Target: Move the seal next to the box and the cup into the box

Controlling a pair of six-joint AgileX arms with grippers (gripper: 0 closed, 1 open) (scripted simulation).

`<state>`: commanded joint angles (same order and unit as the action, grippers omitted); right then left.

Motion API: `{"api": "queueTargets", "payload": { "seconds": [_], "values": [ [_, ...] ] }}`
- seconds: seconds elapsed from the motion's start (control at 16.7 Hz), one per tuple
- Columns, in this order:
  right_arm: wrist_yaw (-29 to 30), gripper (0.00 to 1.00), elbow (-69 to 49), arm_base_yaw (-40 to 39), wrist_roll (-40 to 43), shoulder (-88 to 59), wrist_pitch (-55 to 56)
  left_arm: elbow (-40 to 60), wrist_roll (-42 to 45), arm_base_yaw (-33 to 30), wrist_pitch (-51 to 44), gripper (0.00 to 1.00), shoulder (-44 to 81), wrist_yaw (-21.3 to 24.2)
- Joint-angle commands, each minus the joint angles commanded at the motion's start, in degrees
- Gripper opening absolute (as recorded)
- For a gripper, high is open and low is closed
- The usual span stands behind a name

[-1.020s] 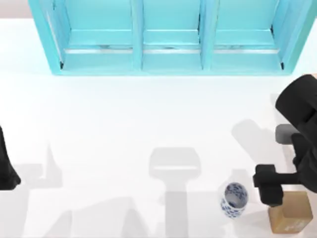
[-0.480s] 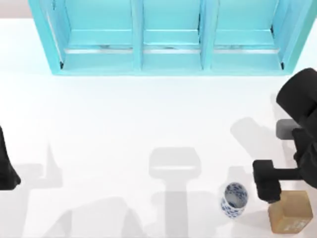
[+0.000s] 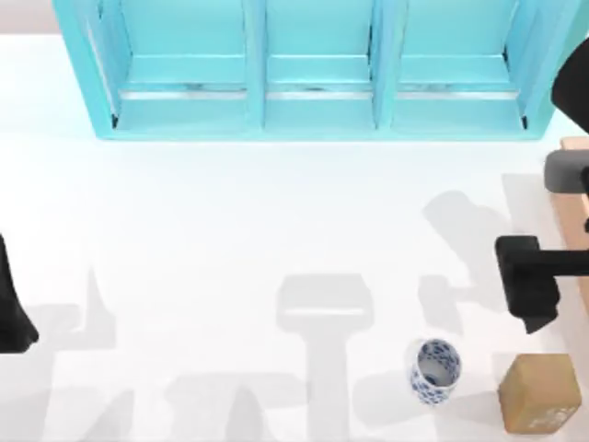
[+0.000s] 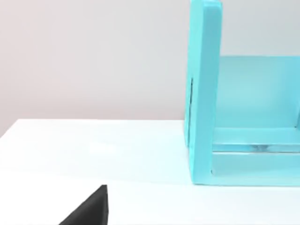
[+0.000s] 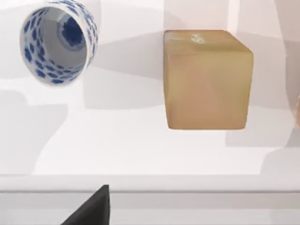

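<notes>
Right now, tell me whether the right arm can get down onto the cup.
Probably yes. The cup stands upright and alone on the table, with a gap between it and the seal. The right pincer hovers nearby, nothing between them.

open table left of cup (image 3: 434,370); seal (image 3: 539,394) right.

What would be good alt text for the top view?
A blue-patterned cup and a tan wooden block stand apart near the table's front right, the right gripper above the block. A turquoise shelf lines the back; the left gripper waits at the left edge.
</notes>
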<state>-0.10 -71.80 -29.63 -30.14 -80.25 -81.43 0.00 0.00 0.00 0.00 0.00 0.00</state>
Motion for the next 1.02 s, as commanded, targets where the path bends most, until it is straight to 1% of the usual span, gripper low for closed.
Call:
{"api": "queueTargets", "payload": {
  "seconds": [0.42, 0.54, 0.84, 1.02],
  "values": [
    [0.11, 1.00, -0.52, -1.04, -0.61, -1.13, 0.00, 0.00, 0.00, 0.00, 0.00, 1.00, 0.00, 0.00],
    [0.10, 1.00, 0.00, -3.42, -2.81, -3.77, 2.80, 0.00, 0.00, 0.00, 0.00, 1.00, 0.00, 0.00],
    [0.08, 1.00, 1.38, -8.18, -8.73, -12.26, 14.07, 0.00, 0.00, 0.00, 0.00, 1.00, 0.00, 0.00],
    [0.07, 1.00, 1.93, -9.73, -9.85, -13.71, 15.49, 0.00, 0.00, 0.00, 0.00, 1.00, 0.00, 0.00]
  ]
}}
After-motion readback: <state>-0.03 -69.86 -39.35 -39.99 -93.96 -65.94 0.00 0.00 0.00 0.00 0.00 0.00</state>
